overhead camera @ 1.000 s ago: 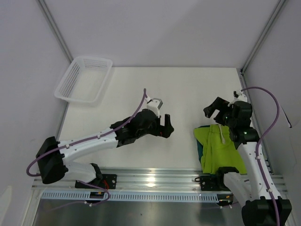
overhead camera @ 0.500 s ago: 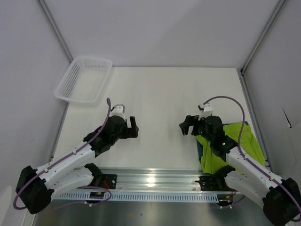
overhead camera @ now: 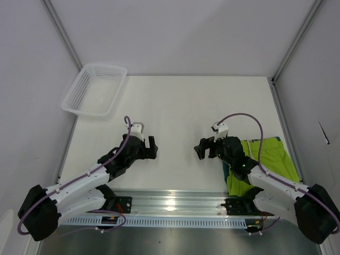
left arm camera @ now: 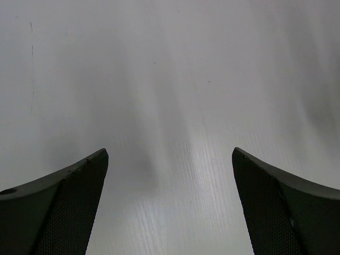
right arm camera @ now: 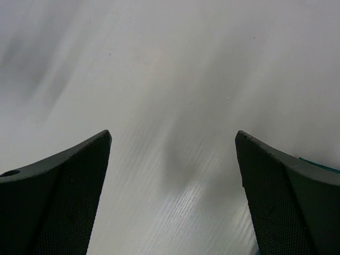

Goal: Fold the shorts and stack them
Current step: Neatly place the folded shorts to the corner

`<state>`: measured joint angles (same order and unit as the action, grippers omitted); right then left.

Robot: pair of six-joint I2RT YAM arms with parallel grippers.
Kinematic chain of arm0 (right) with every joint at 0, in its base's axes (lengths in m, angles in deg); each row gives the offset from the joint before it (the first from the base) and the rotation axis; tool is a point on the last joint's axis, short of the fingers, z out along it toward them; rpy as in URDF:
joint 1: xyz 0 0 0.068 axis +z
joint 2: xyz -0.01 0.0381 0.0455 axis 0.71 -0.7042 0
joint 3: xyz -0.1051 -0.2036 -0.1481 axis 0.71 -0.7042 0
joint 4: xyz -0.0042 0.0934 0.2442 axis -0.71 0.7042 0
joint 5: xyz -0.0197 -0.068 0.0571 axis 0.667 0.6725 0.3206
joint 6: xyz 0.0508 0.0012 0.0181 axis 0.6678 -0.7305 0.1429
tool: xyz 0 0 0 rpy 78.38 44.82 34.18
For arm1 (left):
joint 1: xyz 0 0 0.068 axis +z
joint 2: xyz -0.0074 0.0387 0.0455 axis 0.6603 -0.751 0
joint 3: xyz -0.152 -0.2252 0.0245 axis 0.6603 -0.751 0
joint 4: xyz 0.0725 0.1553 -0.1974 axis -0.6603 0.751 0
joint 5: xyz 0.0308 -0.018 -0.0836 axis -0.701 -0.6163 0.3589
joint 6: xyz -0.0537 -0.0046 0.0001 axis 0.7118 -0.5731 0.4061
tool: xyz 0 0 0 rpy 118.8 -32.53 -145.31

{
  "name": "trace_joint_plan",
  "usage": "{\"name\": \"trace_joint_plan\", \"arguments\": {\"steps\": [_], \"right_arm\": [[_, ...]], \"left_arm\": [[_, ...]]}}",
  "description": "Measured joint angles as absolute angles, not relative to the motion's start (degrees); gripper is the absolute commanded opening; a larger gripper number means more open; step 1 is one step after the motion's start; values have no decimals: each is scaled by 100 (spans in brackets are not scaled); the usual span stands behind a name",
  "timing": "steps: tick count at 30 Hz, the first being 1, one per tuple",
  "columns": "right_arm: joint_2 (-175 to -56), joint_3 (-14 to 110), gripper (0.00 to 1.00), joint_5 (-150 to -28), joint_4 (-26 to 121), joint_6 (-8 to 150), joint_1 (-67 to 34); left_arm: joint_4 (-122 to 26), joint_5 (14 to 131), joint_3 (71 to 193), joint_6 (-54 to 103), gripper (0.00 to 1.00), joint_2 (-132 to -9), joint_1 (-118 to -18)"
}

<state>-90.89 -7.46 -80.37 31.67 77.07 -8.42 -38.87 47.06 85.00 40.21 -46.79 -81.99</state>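
lime shorts lie on the teal shorts, whose edge shows at their left. just left of them the right gripper hangs spread and empty; well left, the left gripper likewise. stacking looks done, so any lift should avoid snagging cloth. basket sits far left.

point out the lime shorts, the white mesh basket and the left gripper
bright lime yellow-green fabric shorts [overhead camera: 276, 156], top external view, flat exposed panel
white mesh basket [overhead camera: 94, 90], top external view, bare floor
left gripper [overhead camera: 153, 147], top external view, midway between its fingertips

2 shorts: lime pr, teal pr. 1 basket. 2 claws: left claw, right claw.
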Motion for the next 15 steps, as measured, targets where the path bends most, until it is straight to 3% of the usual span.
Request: {"name": "trace_joint_plan", "arguments": {"steps": [15], "right_arm": [[-9281,-720,99,-8061,3145,7620,-724]], "left_arm": [[-3922,4829,8498,3833,99,-4166,-8199]]}}
